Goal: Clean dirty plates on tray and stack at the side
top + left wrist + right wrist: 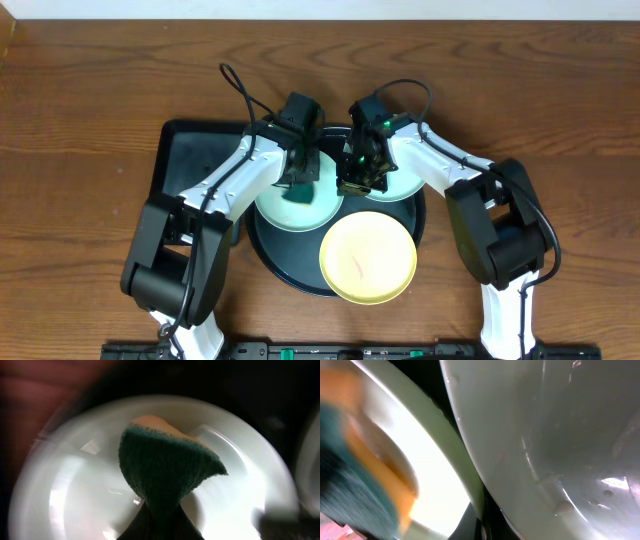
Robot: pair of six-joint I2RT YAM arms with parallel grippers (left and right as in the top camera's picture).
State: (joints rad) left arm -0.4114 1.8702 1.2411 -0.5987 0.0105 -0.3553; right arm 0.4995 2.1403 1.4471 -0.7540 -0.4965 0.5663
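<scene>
Overhead: on the round black tray, the left tool clamps a green sponge onto the left mint plate to scrub; the right tool holds that plate by its right rim. Left wrist: sponge mid-plate. Right wrist: both rims close together

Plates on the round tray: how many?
3. One mint-blue plate on the left side of the tray, under the sponge; a second mint-blue plate at right rear, partly covered by the right arm; one yellow plate in front, overhanging the rim. No others visible.
</scene>
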